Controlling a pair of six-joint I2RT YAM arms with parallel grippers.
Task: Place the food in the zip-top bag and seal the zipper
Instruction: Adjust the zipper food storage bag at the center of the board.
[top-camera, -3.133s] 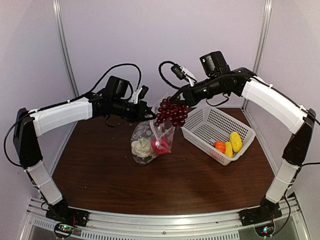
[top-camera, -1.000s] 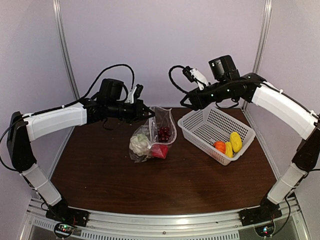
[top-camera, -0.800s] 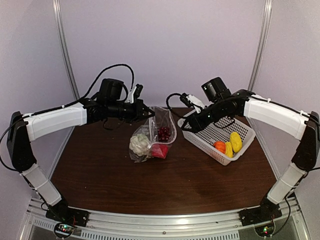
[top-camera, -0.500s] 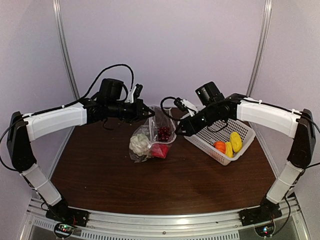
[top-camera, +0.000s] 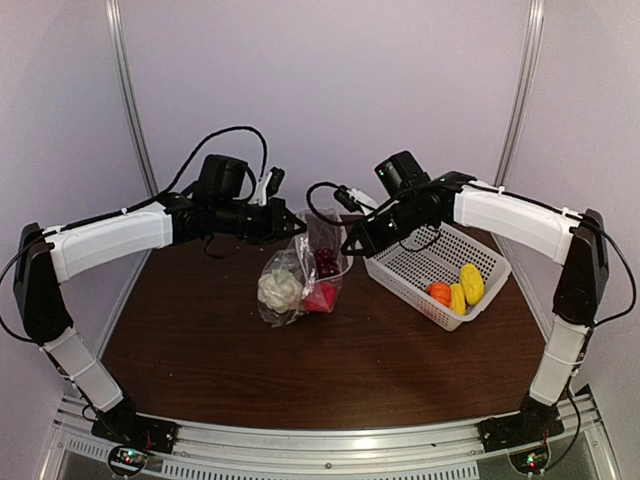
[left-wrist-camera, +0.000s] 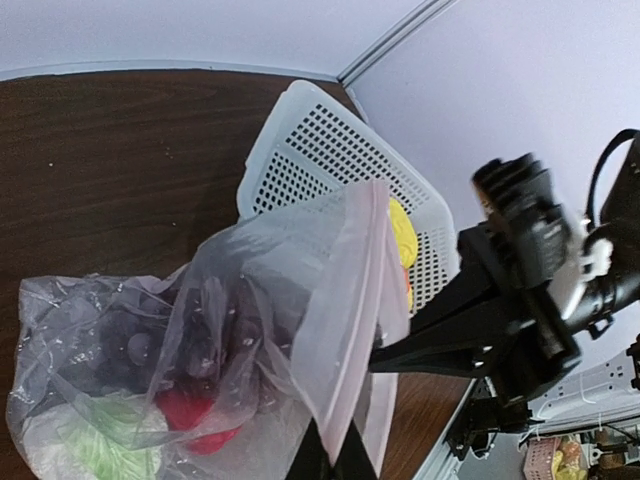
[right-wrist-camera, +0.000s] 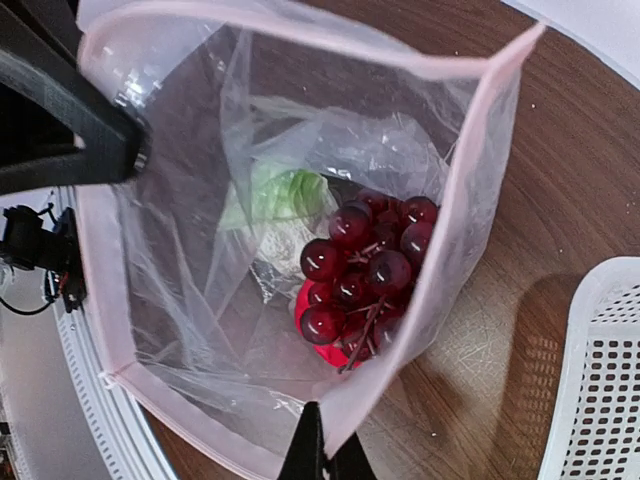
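Three views: one fixed, two wrist-mounted.
Top external: high behind, looking down over the whole table (top-camera: 300, 370), far. Left wrist: close beside the zip-top bag (left-wrist-camera: 335, 255), facing the basket (left-wrist-camera: 310, 140). Right wrist: close above the bag's mouth. All share bag and basket.

a dark brown wooden tabletop (top-camera: 300, 380) fills the lower middle of the top view, and its far edge meets the pale walls. two things rest on it. the clear zip-top bag (top-camera: 295, 290) sits at the centre of the frame, with its lower end on the wood and its mouth end raised off it. the white mesh basket (top-camera: 405, 290) stands flat to the right of centre, near the bag, with a strip of bare wood between them.
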